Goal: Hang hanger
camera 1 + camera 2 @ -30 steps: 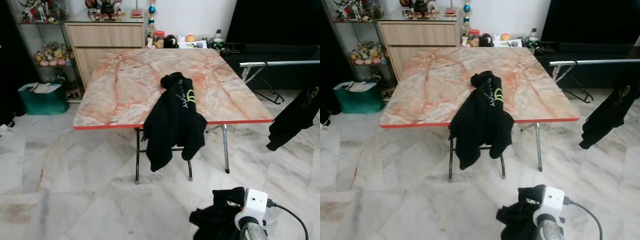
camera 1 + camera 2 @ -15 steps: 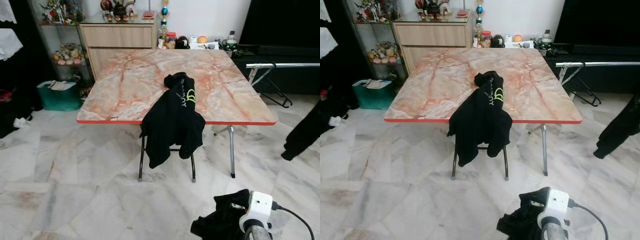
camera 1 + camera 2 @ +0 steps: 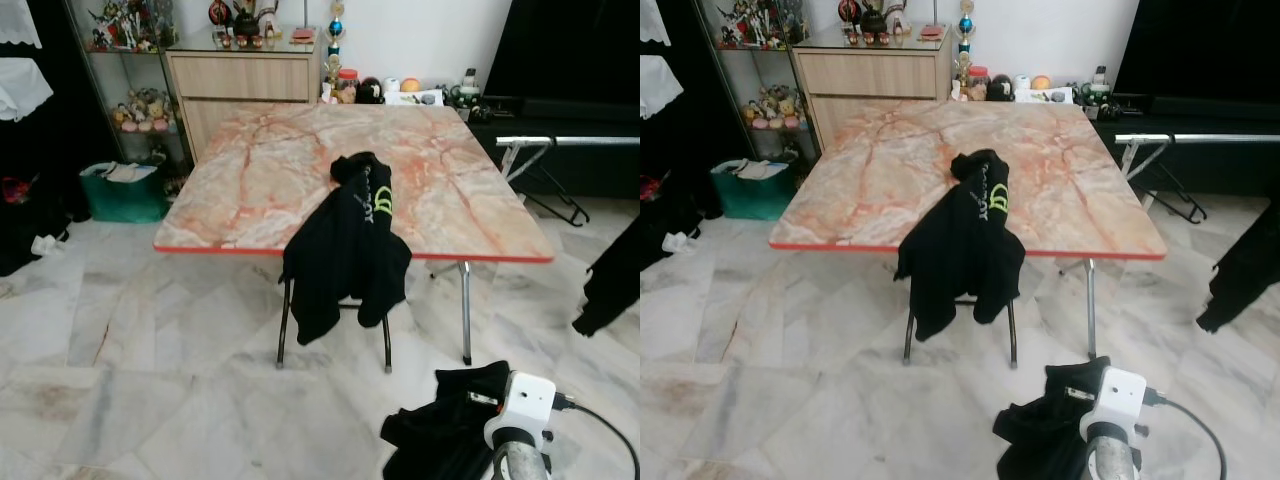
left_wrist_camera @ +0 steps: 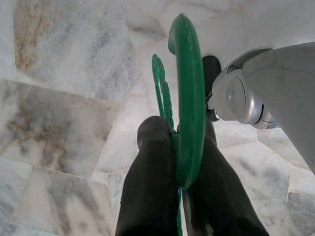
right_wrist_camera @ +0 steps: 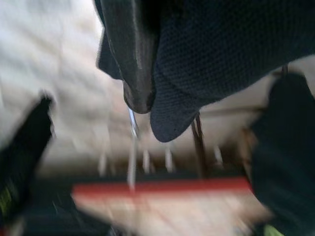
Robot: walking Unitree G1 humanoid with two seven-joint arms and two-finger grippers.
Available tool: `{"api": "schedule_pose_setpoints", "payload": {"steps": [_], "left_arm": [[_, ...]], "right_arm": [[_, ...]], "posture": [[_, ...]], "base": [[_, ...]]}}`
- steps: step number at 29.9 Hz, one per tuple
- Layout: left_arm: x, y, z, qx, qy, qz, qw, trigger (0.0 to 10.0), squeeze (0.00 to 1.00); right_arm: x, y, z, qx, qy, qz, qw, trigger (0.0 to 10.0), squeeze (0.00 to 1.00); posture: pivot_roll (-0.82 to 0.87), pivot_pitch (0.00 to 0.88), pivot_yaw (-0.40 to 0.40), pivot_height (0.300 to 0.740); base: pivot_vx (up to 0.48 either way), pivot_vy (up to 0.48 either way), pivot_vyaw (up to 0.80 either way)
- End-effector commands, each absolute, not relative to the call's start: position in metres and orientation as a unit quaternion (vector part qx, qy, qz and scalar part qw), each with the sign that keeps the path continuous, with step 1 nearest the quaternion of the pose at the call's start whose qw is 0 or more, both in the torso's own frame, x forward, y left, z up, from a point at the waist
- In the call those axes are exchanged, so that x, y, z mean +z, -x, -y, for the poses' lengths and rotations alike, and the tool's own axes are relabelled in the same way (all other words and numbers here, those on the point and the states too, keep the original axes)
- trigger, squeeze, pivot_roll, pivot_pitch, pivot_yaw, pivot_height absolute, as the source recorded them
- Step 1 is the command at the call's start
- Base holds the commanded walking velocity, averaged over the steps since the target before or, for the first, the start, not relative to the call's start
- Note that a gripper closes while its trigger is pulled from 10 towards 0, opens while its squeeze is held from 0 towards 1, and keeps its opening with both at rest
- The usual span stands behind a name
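Now, nearest the robot, the left gripper [image 4: 172, 162] is clamped on a green hanger [image 4: 187, 98], whose hook curves out past the fingertips above the marble floor [image 4: 64, 98]. At about five o'clock in the head views, the right gripper [image 5: 147, 73] holds a bunched black garment [image 3: 440, 435], its fingers closed into the cloth just ahead of the white wrist housing; the right wrist view is badly blurred, so the arm or body is probably in motion.

Against the pictures from a second ago, the whole scene has slid rightward and the teal bin [image 3: 122, 190] and dark shelving at nine o'clock have come further into frame. That reads as the robot turning or stepping, not the things moving. The black jacket [image 3: 345, 250] draped over the near edge of the tabletop [image 3: 250, 190] lies as it did.

Farther off, at two o'clock, a metal clothes rail [image 3: 570, 142] stands beside the tabletop, with another dark garment [image 3: 610, 285] hanging at three o'clock. The rail sits nearer the frame's edge now, so the hanging step likely still needs a turn back toward it.
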State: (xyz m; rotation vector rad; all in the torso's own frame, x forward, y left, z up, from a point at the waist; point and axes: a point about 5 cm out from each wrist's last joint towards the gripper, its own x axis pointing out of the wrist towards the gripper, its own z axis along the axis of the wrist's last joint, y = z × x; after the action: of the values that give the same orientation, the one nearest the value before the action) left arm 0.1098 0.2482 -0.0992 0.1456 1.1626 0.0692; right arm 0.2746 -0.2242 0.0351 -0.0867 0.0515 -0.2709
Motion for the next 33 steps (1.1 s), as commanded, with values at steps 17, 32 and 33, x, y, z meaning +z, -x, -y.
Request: {"api": "schedule_pose_setpoints", "payload": {"steps": [17, 32, 33], "left_arm": [[-0.102, -0.099, -0.249, 0.039, -0.066, -0.557, 0.827, 10.0, 0.0], [-0.101, -0.099, -0.252, 0.037, -0.067, -0.557, 0.827, 10.0, 0.0], [-0.101, -0.099, -0.252, 0.037, -0.067, -0.557, 0.827, 10.0, 0.0]], "right_arm": [[0.177, -0.329, 0.177, -0.088, 0.045, 0.211, 0.972, 10.0, 0.0], [0.239, -0.378, 0.157, -0.042, 0.02, 0.234, 0.971, 10.0, 0.0], [0.239, -0.378, 0.157, -0.042, 0.02, 0.234, 0.971, 10.0, 0.0]], "posture": [[0.15, 0.0, -0.01, 0.74], [0.14, 0.0, -0.009, 0.74], [0.14, 0.0, -0.009, 0.74]], "base": [[0.446, 0.0, 0.0], [0.48, 0.0, 0.0], [0.48, 0.0, 0.0]]}}
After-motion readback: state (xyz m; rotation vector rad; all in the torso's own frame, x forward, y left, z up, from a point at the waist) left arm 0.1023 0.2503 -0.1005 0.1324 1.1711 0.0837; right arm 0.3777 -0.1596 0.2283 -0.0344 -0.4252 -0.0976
